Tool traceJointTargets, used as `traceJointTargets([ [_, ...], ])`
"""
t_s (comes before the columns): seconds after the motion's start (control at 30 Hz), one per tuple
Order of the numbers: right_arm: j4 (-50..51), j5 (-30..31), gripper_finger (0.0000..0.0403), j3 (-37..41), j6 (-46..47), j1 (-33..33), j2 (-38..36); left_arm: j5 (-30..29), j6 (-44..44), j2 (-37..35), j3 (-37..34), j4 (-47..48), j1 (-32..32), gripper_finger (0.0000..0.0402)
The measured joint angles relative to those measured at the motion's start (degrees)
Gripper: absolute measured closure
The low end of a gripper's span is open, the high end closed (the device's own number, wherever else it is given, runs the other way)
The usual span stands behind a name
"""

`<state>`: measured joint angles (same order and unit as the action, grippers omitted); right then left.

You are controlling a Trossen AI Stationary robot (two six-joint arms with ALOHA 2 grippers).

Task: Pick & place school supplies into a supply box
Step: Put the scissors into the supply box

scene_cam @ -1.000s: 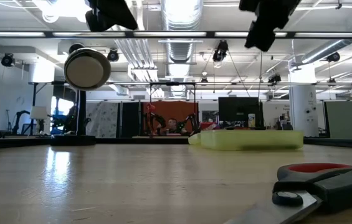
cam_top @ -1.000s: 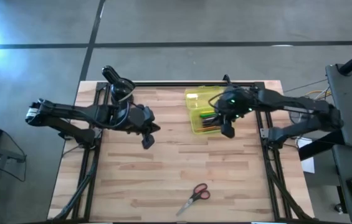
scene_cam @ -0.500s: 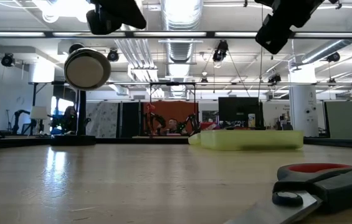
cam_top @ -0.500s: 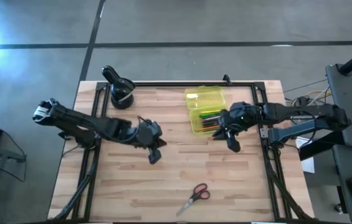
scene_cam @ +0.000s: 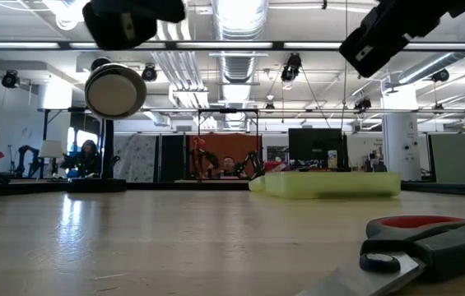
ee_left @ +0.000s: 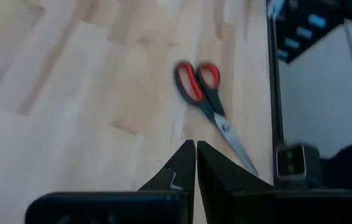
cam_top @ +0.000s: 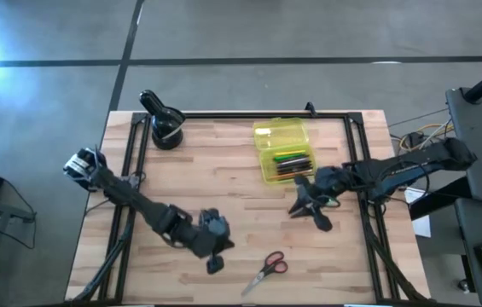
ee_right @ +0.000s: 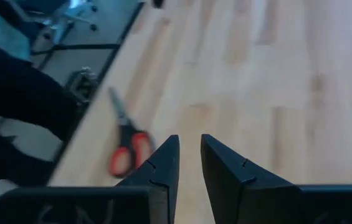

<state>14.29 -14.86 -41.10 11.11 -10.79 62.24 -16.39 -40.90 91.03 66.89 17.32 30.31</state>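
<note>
The red-handled scissors (cam_top: 267,267) lie flat on the wood near the table's near edge, also in the left wrist view as scissors (ee_left: 205,99) and in the right wrist view as scissors (ee_right: 128,151). The yellow-green supply box (cam_top: 284,153) stands open near the far edge, with green, black and orange pens (cam_top: 291,164) lying inside. My left gripper (cam_top: 215,264) hovers shut just left of the scissors, its tips (ee_left: 195,144) almost together. My right gripper (cam_top: 319,219) hangs open (ee_right: 189,139) between box and scissors, above the table.
A black round stand (cam_top: 164,128) sits at the far left corner. A dark frame rail (cam_top: 258,114) runs along the far edge and down both sides. Bare wood (cam_top: 223,196) lies between the arms. In the low view the scissors (scene_cam: 430,245) lie close to the camera.
My left gripper has swung from the table's middle left toward the near edge and to the right, ending beside the scissors. My right gripper has drawn back from over the supply box toward the near edge. Scissors and box have stayed where they were.
</note>
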Motion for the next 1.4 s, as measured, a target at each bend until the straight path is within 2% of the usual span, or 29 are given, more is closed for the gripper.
traceJointTargets([
  [0.07,-1.4,0.2,0.0342,-0.4,2.7,-2.9,1.1,0.0,-0.1,1.0,0.0,0.1,1.1,0.0401],
  [0.23,-6.1,6.0,0.0342,-2.8,6.7,-10.1,6.9,0.0,-0.1,1.6,-0.1,0.3,3.1,0.0401],
  [0.33,-9.6,6.9,0.0342,-5.1,10.6,-13.4,12.2,0.4,-0.1,0.9,-0.1,0.6,4.7,0.0401],
  [0.5,-8.4,7.3,0.0342,-10.6,12.3,-17.3,22.1,0.2,-1.1,0.8,-0.5,3.7,7.4,0.0401],
  [0.63,-7.5,7.1,0.0333,-15.8,12.4,-19.1,29.9,-0.2,-3.2,0.8,-0.6,5.6,8.8,0.0401],
  [0.87,2.3,7.4,0.0274,-26.2,6.4,-20.9,40.8,-0.2,-4.4,0.8,-0.6,7.6,10.5,0.0401],
  [0.97,10.0,12.4,0.0263,-30.5,3.4,-21.1,44.1,-0.2,-4.4,0.8,-0.6,8.0,11.2,0.0401],
  [1.07,14.0,16.7,0.0264,-33.1,1.1,-21.1,46.4,-0.2,-4.2,0.8,-0.6,8.7,11.8,0.0401],
  [1.4,14.2,14.6,0.0268,-33.9,-0.7,-20.5,49.1,-0.3,-4.6,-0.2,-0.6,11.3,13.3,0.0401],
])
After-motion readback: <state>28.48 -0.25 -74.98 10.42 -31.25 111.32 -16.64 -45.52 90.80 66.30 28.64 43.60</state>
